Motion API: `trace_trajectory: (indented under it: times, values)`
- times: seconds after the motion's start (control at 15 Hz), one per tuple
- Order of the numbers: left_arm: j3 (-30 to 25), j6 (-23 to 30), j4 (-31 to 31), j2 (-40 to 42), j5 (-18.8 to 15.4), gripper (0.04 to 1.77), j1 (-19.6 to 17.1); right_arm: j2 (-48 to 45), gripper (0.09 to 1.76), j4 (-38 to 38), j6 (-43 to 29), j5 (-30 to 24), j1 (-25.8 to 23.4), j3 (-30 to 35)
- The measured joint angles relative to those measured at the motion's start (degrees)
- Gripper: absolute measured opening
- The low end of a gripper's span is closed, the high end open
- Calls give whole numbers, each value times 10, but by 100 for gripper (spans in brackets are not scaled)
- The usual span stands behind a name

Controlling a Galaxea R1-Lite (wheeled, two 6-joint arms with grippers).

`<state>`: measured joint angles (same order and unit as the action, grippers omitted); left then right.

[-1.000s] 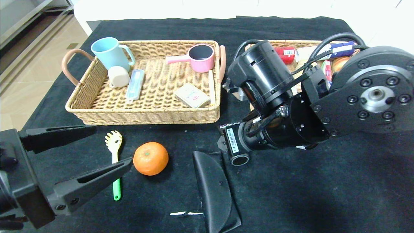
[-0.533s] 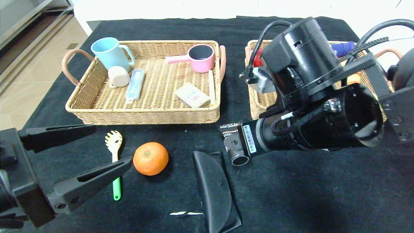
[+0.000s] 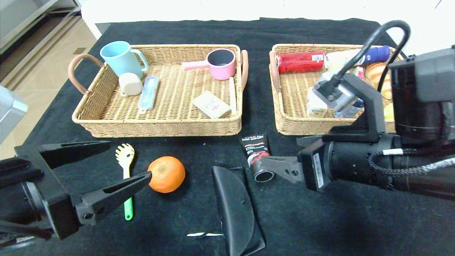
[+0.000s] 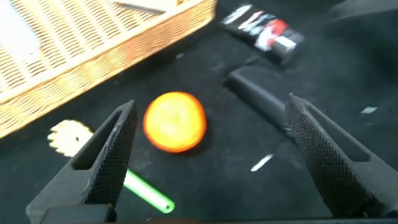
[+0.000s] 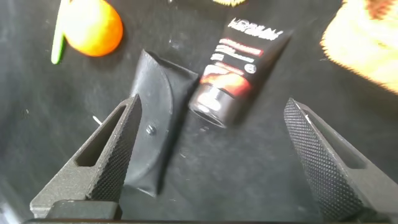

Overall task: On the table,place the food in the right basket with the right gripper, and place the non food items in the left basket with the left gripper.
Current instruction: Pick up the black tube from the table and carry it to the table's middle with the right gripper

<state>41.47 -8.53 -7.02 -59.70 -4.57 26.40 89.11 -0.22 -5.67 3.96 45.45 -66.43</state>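
On the black table (image 3: 355,220) lie an orange (image 3: 166,174), a pasta fork (image 3: 125,156) with yellow head and green handle, a black half-round case (image 3: 234,206) and a black tube (image 3: 257,153) with a red band. My left gripper (image 3: 129,158) is open and empty, well above the table at the front left, one finger tip beside the orange (image 4: 175,121). My right gripper (image 3: 280,153) is open and empty just right of the tube (image 5: 239,68), with the case (image 5: 155,124) by one finger. A white carton (image 3: 315,105) stands in the right basket (image 3: 295,124). The green-white packet is not clearly visible.
The left basket (image 3: 160,124) holds a blue mug (image 3: 121,57), a cream cup (image 3: 130,84), a pink pan (image 3: 220,63) and a small box (image 3: 211,105). The right basket also holds a red can (image 3: 300,62) and bread (image 3: 376,74). A white tear (image 3: 204,234) marks the cloth.
My right arm swung off the right basket, up and to the right; its open gripper now hangs above the table beside the tube. My left gripper edged toward the orange.
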Motion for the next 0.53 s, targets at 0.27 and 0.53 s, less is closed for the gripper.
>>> trace_trajectory:
  times: [0.27,0.53]
  values:
    - [4,-1,6,-10,36,172,1,-74,168,-112,48,-23,-18,120]
    - [7,-1,6,-19,56,172,3,-123,169,-230,47,-27,-30,211]
